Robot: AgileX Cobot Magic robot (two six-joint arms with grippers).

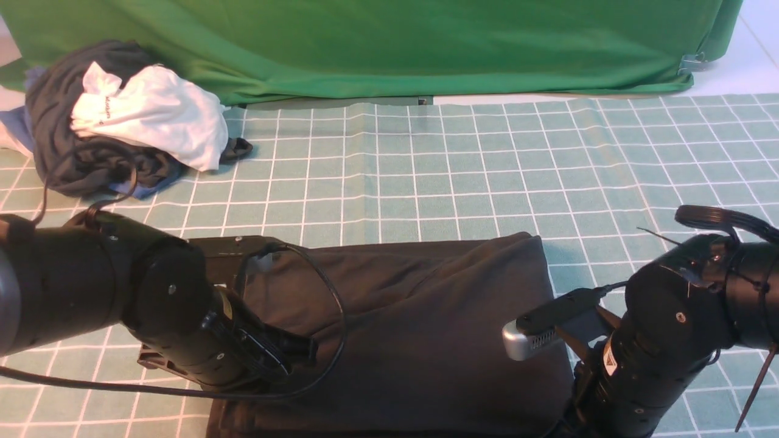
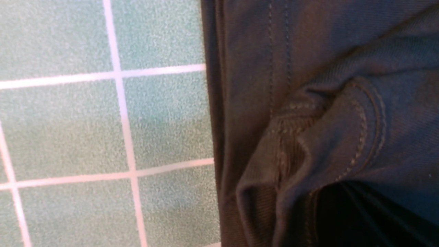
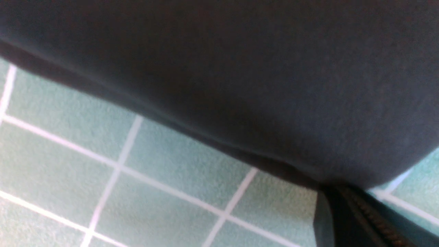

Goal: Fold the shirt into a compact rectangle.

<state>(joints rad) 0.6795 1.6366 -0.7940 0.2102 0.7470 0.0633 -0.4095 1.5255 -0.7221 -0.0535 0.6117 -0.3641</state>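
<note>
The black shirt lies plain side up as a wide rectangle at the near edge of the table; its print and neck label are hidden. My left arm reaches over its left edge and my right arm stands at its right edge. Both sets of fingertips are hidden in the front view. In the left wrist view a stitched hem of the shirt bunches beside the dark jaws of my left gripper. In the right wrist view the shirt's edge is drawn taut into my right gripper.
A dark grey and blue bundle of clothes with a white garment on top sits at the far left. A green cloth hangs along the back. The teal checked mat covers the table. A black cable loops over the shirt.
</note>
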